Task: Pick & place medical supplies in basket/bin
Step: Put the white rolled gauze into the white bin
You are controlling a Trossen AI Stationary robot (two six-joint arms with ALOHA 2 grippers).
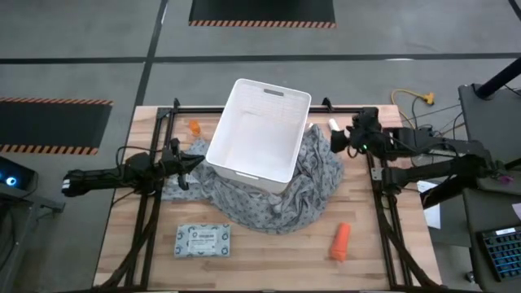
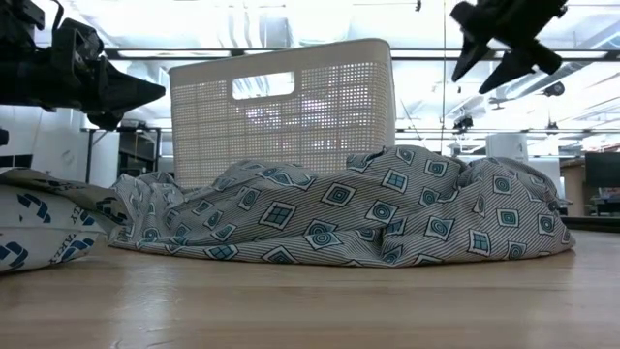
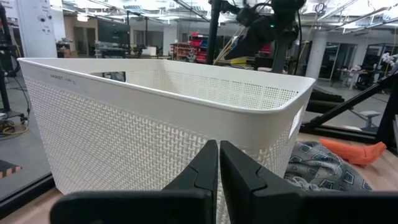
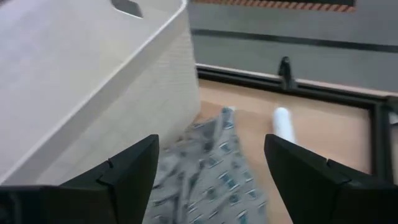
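The white basket (image 1: 260, 130) stands on a grey patterned cloth (image 1: 285, 199) mid-table. The orange tapered tube (image 1: 341, 242) lies near the near-right corner, and the green-grey packet (image 1: 203, 241) lies near-left. The small orange bottle (image 1: 194, 127) stands left of the basket. The white oblong piece (image 1: 333, 124) lies to its right, also in the right wrist view (image 4: 283, 123). My left gripper (image 1: 195, 163) hovers shut just left of the basket (image 3: 155, 112). My right gripper (image 1: 338, 140) hovers open above the cloth's right part (image 4: 211, 168), near the white piece.
The cloth bunches up around the basket's near and right sides (image 2: 387, 213). Black frame rails (image 1: 163, 122) run along the table's left, right and far edges. A yellow cable (image 1: 411, 98) lies beyond the far-right corner. Bare wood (image 1: 269, 260) shows along the near edge.
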